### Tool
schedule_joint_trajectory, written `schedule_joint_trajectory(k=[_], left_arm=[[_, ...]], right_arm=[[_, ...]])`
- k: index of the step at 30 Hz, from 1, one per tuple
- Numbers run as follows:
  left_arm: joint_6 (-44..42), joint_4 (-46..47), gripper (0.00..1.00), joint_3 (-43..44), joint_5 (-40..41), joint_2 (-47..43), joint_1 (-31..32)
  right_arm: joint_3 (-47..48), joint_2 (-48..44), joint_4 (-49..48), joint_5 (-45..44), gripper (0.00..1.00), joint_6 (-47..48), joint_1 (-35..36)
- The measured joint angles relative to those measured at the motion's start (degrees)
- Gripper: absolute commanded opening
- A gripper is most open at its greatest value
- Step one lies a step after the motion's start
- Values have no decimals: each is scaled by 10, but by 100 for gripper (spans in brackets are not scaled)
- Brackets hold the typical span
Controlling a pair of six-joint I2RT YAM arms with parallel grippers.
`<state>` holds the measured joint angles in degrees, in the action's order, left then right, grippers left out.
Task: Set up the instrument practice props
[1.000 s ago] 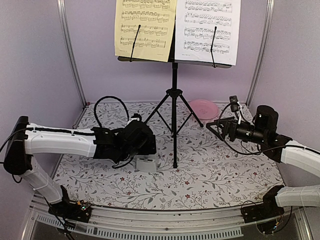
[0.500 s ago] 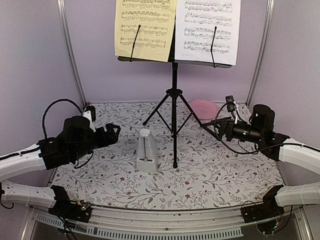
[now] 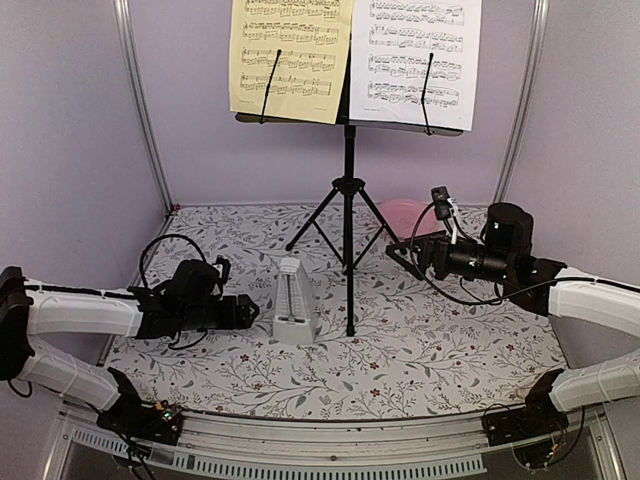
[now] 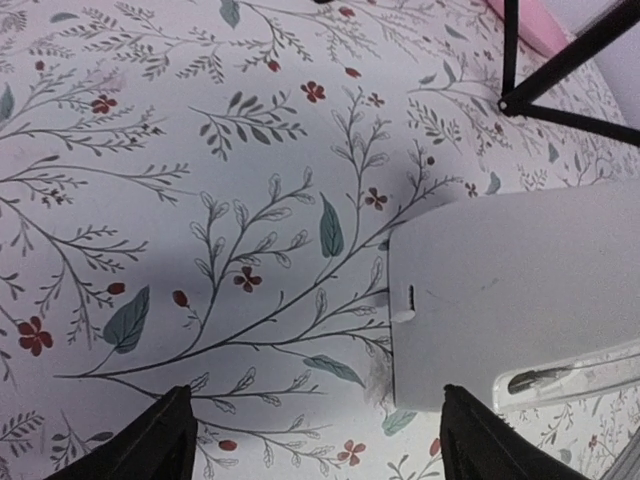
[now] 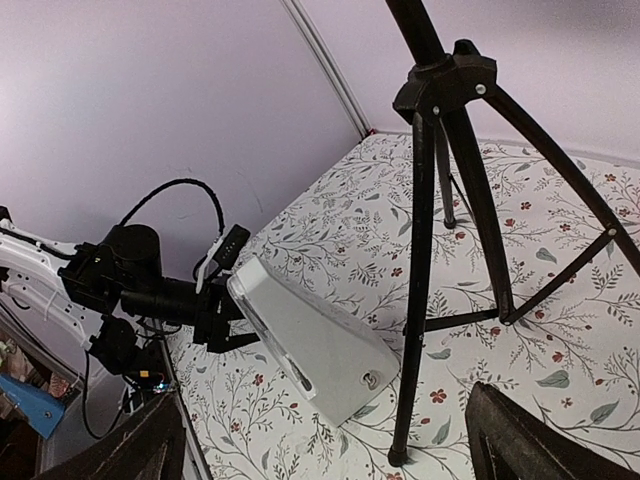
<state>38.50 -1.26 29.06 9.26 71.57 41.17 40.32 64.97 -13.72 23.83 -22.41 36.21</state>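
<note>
The black music stand (image 3: 349,200) stands on its tripod at the middle back. It holds a yellowish page (image 3: 290,60) on the left and a white page (image 3: 415,55) on the right. The pale-grey pyramid metronome (image 3: 291,303) stands upright on the cloth, just left of the stand's front leg. My left gripper (image 3: 246,312) is low and open, just left of the metronome and not touching it. In the left wrist view the metronome (image 4: 510,290) lies ahead of the open gripper (image 4: 315,450). My right gripper (image 3: 398,248) is open and empty, right of the stand's pole (image 5: 420,250).
A pink round plate (image 3: 405,212) lies at the back right behind the tripod legs (image 3: 385,225). The floral cloth (image 3: 430,350) covers the table. Purple walls and metal posts (image 3: 140,100) close in the sides and back.
My left gripper left the metronome, pulled back to the left, then came down low beside it. My right gripper moved left toward the stand. The metronome now stands free.
</note>
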Motion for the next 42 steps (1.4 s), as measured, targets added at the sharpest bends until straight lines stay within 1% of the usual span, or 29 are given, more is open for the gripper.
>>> schedule_joint_trajectory(k=[4,7,9,16,20,23,26,30,33,37,40,42], left_arm=[[-24,63,79,-2,-49,63,0],[-35,108,79,-13,-87,88,4],[-36,134,79,-24,-97,94,14],[-36,218,79,-38,-131,140,92],[-36,247,80,-39,-147,151,115],[-45,287,83,-65,-152,120,115],[-58,301,83,-89,-162,82,115],[-66,326,84,-97,-174,71,113],[-65,349,86,-120,-178,57,108],[-57,341,90,-145,-154,7,94],[-47,315,92,-153,-114,-65,83],[-39,294,93,-155,-84,-116,76]], right_arm=[[12,12,3,-13,99,-5,13],[24,21,6,-21,99,-9,19],[33,28,7,-25,99,-10,23],[64,73,8,-34,99,-12,54],[81,100,10,-42,99,-12,76],[104,123,17,-61,99,-12,94],[141,157,25,-96,99,-14,132],[188,203,35,-148,99,-21,186],[211,232,41,-191,99,-28,222],[257,277,74,-290,99,-56,270],[349,344,140,-378,99,-93,301],[398,378,173,-421,99,-113,313]])
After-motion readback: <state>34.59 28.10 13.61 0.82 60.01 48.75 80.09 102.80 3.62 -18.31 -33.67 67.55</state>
